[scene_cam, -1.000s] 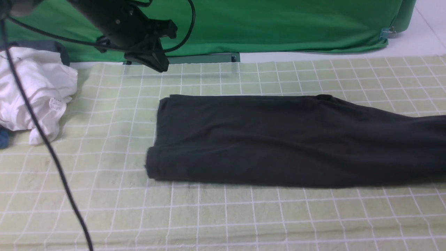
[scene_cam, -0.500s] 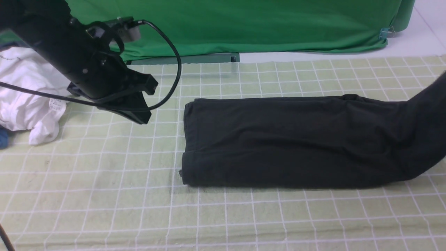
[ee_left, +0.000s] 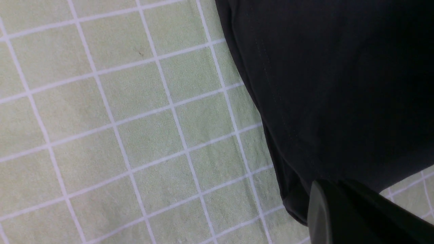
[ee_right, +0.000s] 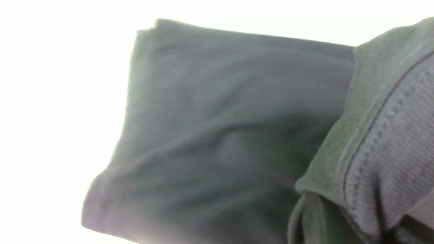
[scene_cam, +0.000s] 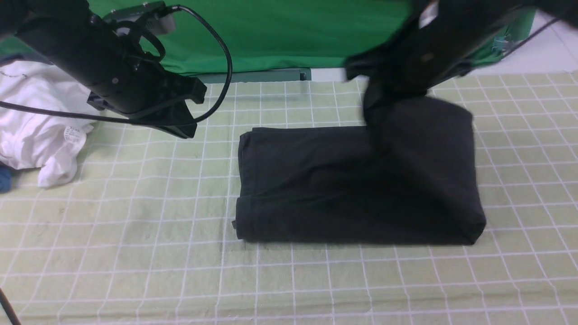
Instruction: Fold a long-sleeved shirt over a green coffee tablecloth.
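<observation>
The black long-sleeved shirt (scene_cam: 316,180) lies as a folded band on the green coffee tablecloth (scene_cam: 135,225). Its right end is lifted and doubled back over the band. My right gripper (scene_cam: 377,101) is shut on that raised end, above the band's far edge. In the right wrist view the ribbed hem (ee_right: 383,135) bunches close to the camera over the flat shirt (ee_right: 220,135), hiding the jaws. My left gripper (scene_cam: 183,132) is shut and empty, hovering left of the shirt's far left corner. The left wrist view shows the shirt's edge (ee_left: 322,84) on the tablecloth (ee_left: 118,118) beyond the dark left gripper (ee_left: 325,217).
A crumpled white garment (scene_cam: 40,122) with a label tag sits at the far left of the cloth, with a bit of blue fabric (scene_cam: 3,178) beside it. A bright green backdrop (scene_cam: 293,31) hangs along the far edge. A black cable loops off the left arm.
The right gripper has come into view, carrying the shirt's right end up and leftwards over the band. Earlier the shirt slid right. The left arm moved slightly to the left and toward the camera.
</observation>
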Tool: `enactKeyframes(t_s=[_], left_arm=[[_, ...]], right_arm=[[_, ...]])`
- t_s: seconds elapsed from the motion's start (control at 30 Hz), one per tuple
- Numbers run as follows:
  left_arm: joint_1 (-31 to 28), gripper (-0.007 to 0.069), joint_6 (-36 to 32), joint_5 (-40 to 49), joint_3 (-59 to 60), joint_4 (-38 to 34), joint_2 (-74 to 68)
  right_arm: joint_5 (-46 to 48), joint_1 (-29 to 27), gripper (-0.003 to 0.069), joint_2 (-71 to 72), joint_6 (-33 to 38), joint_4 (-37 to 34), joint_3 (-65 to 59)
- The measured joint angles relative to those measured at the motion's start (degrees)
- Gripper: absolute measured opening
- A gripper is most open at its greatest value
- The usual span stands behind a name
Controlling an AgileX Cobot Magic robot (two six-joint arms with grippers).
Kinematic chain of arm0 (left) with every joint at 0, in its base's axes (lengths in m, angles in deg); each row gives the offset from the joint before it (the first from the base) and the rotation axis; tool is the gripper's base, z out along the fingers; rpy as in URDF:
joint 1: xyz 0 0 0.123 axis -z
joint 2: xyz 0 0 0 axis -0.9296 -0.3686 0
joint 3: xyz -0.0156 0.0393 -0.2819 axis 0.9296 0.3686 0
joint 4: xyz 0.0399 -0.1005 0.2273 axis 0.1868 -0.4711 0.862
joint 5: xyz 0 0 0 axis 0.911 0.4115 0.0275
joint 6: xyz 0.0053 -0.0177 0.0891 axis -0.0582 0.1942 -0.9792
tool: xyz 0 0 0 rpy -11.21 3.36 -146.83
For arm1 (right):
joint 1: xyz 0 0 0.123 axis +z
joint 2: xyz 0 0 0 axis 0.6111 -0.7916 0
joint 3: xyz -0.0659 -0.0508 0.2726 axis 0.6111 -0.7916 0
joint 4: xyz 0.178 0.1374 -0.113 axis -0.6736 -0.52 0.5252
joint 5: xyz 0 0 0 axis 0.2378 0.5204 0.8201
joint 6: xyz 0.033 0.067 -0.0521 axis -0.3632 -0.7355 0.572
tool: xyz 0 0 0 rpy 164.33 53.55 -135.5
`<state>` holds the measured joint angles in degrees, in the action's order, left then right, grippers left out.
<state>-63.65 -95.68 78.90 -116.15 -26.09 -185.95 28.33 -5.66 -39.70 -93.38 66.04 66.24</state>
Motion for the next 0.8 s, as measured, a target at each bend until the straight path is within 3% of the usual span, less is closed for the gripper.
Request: enactKeyframes(t_s=[0.13, 0.27, 0.43, 0.47, 0.6, 0.8], left_arm=[[0.0, 0.0013, 1.3, -0.5, 0.0, 0.0, 0.0], [0.0, 0.0013, 2.0, -1.0, 0.0, 0.0, 0.0], [0.0, 0.0013, 2.3, -1.3, 0.0, 0.0, 0.0], [0.0, 0.0013, 2.3, -1.3, 0.0, 0.0, 0.0], [0.0, 0.0015, 2.4, -0.7, 0.0, 0.0, 0.0], [0.0, 0.0017, 3.6, 4.7, 0.0, 0.0, 0.0]], right_arm=[[-9.7, 6.4, 0.0074, -7.7, -0.6, 0.0, 0.0], [-17.5, 9.1, 0.012, -12.5, -0.6, 0.0, 0.0], [-20.8, 10.4, 0.033, -15.2, -0.6, 0.0, 0.0], [-20.0, 10.4, 0.0391, -15.0, -0.5, 0.0, 0.0], [-11.9, 9.6, 0.0519, -12.5, 1.3, 0.4, 1.6], [9.8, 4.5, 0.0549, -5.2, 8.9, 1.3, 3.9]])
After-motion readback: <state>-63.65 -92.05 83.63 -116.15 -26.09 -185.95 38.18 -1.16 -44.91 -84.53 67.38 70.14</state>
